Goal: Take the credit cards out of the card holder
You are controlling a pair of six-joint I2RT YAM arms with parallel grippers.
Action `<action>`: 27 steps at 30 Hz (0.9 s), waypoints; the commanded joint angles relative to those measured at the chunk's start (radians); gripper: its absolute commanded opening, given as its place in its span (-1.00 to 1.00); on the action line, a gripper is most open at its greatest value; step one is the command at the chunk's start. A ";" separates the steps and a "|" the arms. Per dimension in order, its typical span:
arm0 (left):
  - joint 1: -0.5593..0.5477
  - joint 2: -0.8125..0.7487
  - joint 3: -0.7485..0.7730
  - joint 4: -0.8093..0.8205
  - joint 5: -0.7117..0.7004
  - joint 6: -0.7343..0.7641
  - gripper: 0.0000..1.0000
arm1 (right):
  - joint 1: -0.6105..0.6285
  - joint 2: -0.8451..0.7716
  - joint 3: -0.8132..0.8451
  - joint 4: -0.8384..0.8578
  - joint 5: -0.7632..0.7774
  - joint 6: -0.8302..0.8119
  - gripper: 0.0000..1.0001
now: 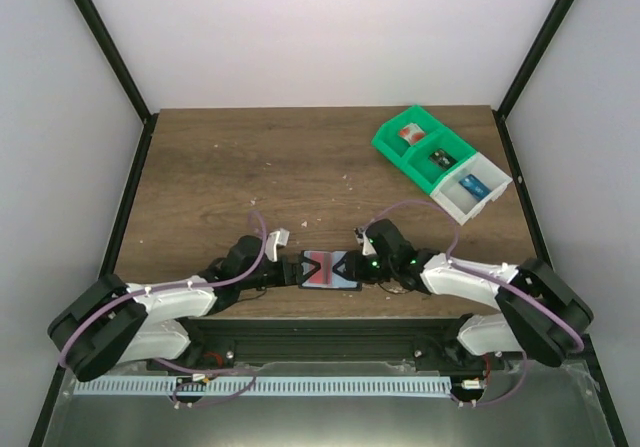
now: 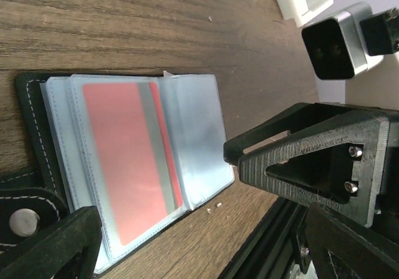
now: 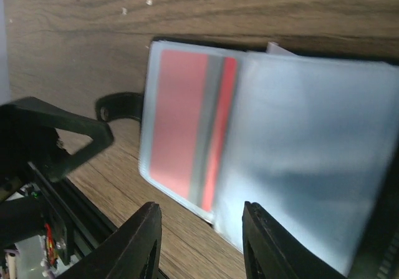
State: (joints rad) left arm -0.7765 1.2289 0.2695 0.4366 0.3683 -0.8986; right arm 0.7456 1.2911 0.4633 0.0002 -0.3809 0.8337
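Observation:
The card holder (image 1: 330,271) lies open near the table's front edge, between my two grippers. Its clear sleeves (image 2: 190,135) fan out over a dark cover with a snap tab (image 2: 25,220). One credit card (image 2: 124,166), red with a grey stripe, sits inside a sleeve. It also shows in the right wrist view as the red card (image 3: 184,123) beside an empty pale sleeve (image 3: 312,154). My left gripper (image 2: 199,244) is open at the holder's left end, holding nothing. My right gripper (image 3: 199,241) is open just short of the sleeves' near corner, with nothing between its fingers.
A green bin (image 1: 418,147) and an adjoining white bin (image 1: 472,187), each with small items inside, stand at the back right. A black rail (image 1: 330,332) runs along the table's front edge just in front of the holder. Small crumbs dot the wood.

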 commanded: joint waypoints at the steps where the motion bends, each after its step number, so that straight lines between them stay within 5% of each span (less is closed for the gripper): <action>1: 0.006 0.014 -0.012 0.079 0.003 -0.017 0.83 | 0.041 0.068 0.072 0.084 0.046 0.057 -0.25; 12: 0.009 0.000 -0.031 0.095 -0.009 -0.032 0.86 | 0.059 0.266 0.150 0.104 0.025 0.073 -0.28; 27: 0.008 0.017 -0.021 0.203 0.056 -0.072 0.86 | 0.062 0.249 0.045 0.124 0.094 0.081 -0.50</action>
State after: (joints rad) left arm -0.7719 1.2186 0.2363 0.5636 0.3912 -0.9653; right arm 0.8009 1.5414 0.5503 0.1486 -0.3244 0.9073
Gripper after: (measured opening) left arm 0.928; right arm 0.260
